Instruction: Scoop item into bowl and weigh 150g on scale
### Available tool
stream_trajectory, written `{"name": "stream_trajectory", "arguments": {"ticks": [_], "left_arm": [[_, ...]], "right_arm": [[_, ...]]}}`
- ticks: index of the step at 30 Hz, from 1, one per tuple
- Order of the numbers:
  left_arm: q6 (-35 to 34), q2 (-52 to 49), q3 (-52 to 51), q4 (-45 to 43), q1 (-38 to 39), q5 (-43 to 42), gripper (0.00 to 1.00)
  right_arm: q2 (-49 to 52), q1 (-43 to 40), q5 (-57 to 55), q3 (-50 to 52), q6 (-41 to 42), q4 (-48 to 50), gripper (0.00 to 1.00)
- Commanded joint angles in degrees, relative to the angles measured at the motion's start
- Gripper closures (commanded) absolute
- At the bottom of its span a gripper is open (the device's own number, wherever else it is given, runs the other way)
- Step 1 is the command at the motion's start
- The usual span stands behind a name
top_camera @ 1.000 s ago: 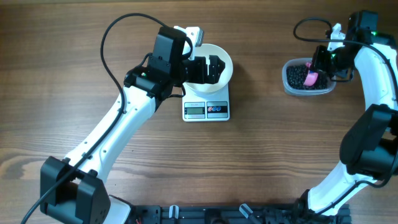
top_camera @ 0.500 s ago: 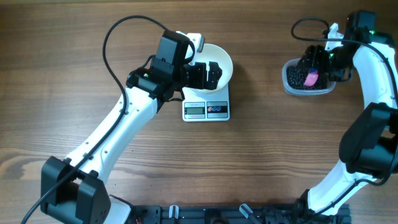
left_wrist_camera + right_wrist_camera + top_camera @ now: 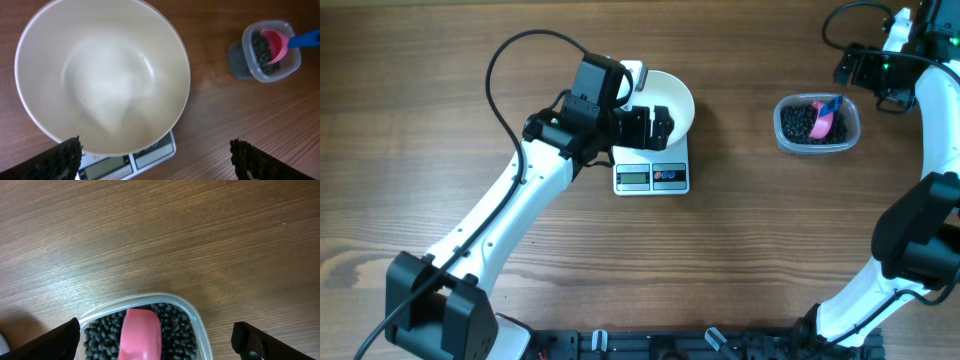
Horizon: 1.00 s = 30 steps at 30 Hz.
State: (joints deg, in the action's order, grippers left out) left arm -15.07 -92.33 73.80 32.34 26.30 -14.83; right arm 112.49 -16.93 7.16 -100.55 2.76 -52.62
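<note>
White bowl (image 3: 100,75): empty, no bean in it that you can see; it sits on the scale (image 3: 651,176)
Black beans (image 3: 172,330): all in the clear tub (image 3: 145,296), well apart from the bowl
Pink scoop (image 3: 274,42): lies loose in the tub, cup on the beans, blue handle out over the rim
Left gripper (image 3: 655,122): jaws wide, holding nothing, above the bowl
Right gripper (image 3: 155,336): jaws wide, empty, above the tub, touching nothing
Risk, scoop: if you pinch the handle off-centre, it may twist, flick beans out or tip the light tub
Risk, bowl: if your left fingers lean on the rim, the bowl can slide and the reading goes false
Risk, carry: a heaped scoop sheds beans onto the wooden table (image 3: 770,250) between tub and bowl
Risk, weight: large scoops near the end overshoot the target
Count: one bowl, one scale, one tub, one scoop, two grippers; beans too many to count
</note>
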Motion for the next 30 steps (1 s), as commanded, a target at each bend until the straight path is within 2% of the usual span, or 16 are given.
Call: {"name": "stream_trajectory", "arguments": {"ticks": [1,3,8,12,14,18,22,25,30], "left_arm": [[-1.8,0.7,0.4,2.8,0.3,-1.2,0.0],[0.0,0.7,0.4,4.5,1.0,-4.5,0.0],[6.0,0.7,0.4,10.9,7.1,-4.4,0.04],[14.6,0.3,0.4,13.6,14.4,-4.0,0.0],[15.4,-1.4,0.4,14.0,16.1,-2.6,0.0],[24.2,-6.7,0.4,16.4,17.9,-2.6,0.0],[33.1,-11.3,0.4,16.5,18.6,0.9,0.0],[33.4,-13.9,0.3,14.7,18.6,6.3,0.0],[34.4,-19.2,0.3,12.9,18.4,6.5,0.0]], "right_arm": [[-1.3,0.2,-1.8,-1.2,0.6,0.1,0.0],[-1.3,0.2,-1.8,-1.2,0.6,0.1,0.0],[-1.3,0.2,-1.8,-1.2,0.6,0.1,0.0],[-1.3,0.2,-1.8,-1.2,0.6,0.1,0.0],[-1.3,0.2,-1.8,-1.2,0.6,0.1,0.0],[-1.3,0.2,-1.8,-1.2,0.6,0.1,0.0],[-1.3,0.2,-1.8,-1.2,0.6,0.1,0.0],[-1.3,0.2,-1.8,-1.2,0.6,0.1,0.0],[-1.3,0.2,-1.8,-1.2,0.6,0.1,0.0]]}}
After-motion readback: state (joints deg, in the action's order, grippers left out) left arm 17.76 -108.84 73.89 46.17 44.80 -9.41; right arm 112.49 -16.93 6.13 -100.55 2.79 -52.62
